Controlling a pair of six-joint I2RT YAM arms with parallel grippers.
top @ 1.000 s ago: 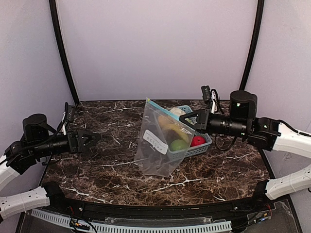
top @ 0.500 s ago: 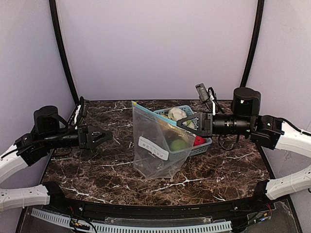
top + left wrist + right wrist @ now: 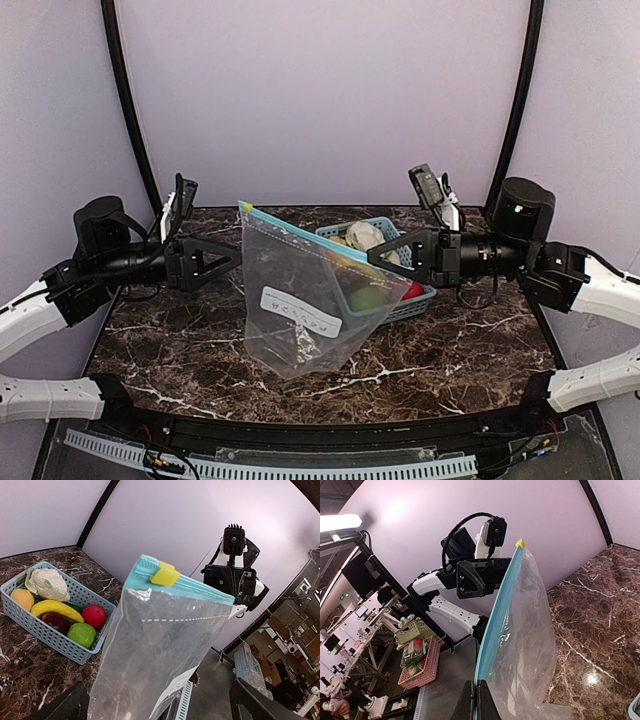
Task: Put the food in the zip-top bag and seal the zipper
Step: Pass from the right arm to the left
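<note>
Zip-top bag (image 3: 330, 290) swung leftward; right pincer (image 3: 476, 685) pinching zipper (image 3: 495, 615), left pincer (image 3: 228, 262) spread; label (image 3: 300, 311) unreadable.

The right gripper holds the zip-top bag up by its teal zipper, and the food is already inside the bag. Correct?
Not quite. The right gripper does hold the zip-top bag by its zipper, but the food lies in the blue basket, as the left wrist view shows.

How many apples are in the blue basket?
3, all in the basket: red apple at one end, green apple beside it, dark red apple next to the banana. Others could be hidden.
</note>
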